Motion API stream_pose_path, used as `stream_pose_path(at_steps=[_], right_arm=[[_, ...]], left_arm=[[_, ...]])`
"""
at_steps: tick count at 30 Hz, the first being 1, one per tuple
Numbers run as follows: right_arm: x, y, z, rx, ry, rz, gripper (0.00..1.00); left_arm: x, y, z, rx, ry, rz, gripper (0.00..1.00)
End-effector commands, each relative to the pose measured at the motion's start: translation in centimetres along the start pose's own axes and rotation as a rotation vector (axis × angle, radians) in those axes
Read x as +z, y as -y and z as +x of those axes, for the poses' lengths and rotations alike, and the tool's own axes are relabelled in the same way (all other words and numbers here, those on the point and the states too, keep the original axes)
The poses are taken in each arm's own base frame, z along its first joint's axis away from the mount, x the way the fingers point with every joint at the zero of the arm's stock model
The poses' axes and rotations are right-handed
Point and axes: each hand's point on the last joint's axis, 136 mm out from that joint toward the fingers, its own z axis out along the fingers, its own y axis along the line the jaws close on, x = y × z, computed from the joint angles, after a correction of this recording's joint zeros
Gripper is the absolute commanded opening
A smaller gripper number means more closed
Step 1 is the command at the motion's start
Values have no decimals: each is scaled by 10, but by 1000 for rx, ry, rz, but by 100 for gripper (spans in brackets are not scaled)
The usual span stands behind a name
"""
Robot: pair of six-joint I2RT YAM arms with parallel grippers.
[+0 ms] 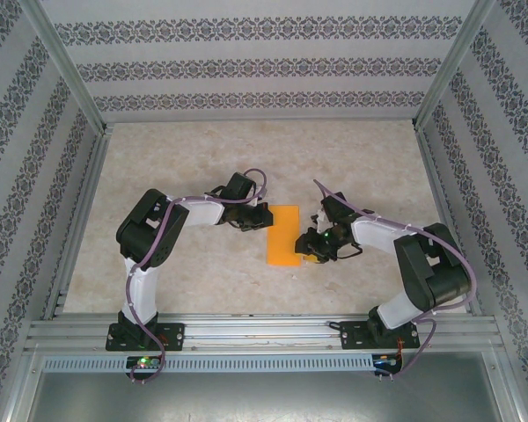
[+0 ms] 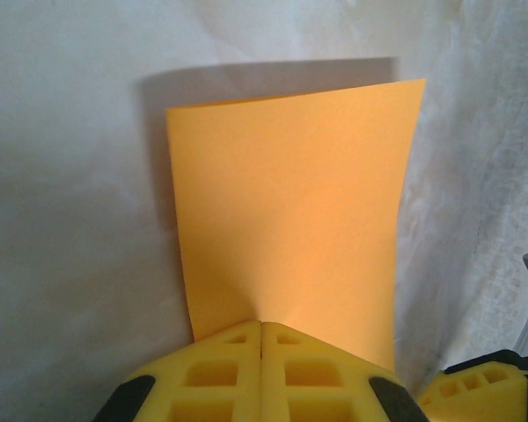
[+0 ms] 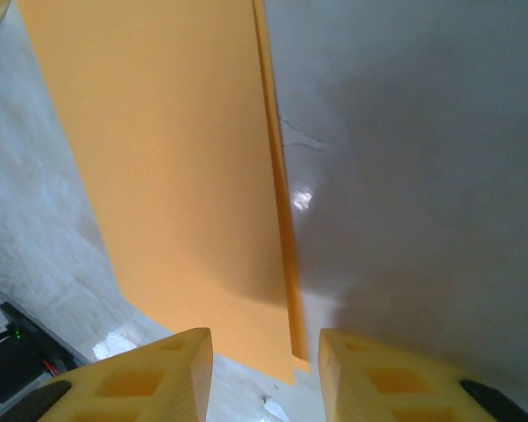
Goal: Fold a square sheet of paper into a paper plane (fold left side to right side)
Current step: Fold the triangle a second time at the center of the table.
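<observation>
Yellow left pincer (image 2: 261, 330) pinches the smooth, folded orange sheet (image 2: 290, 211); right pincer (image 3: 264, 345) stands narrowly apart.

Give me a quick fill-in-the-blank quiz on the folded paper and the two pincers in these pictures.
1. The folded sheet of paper is coloured ____.
2. The left pincer is ____ at the paper's edge.
3. The right pincer, by the paper's corner, stands ____.
4. In the top view the paper lies ____ the two pincers.
Missing words: orange; shut; open; between.
</observation>
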Motion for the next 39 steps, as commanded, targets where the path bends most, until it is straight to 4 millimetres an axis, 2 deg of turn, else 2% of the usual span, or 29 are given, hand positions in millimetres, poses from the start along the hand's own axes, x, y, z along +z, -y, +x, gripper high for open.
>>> stream_pose_path(at_steps=[1,7,15,23,30,39], right_arm=[[9,-3,4,12,-27,-27,37],[14,-6,3,10,-34,-41,35],[10,-15,-5,2,-3,-76,30],[3,-18,-19,-4,31,-98,33],[2,-30,-42,-15,67,-160,33],[4,-27,-69,-31,95,-159,31]], left_arm=[[7,-24,24,-27,-61,-88,0],[7,-24,24,-27,-64,-87,0],[8,-23,24,-23,-67,-84,0],[7,-22,24,-18,-68,-82,0],[7,-21,25,-14,-69,-76,0],[7,-19,24,-10,-65,-66,0]])
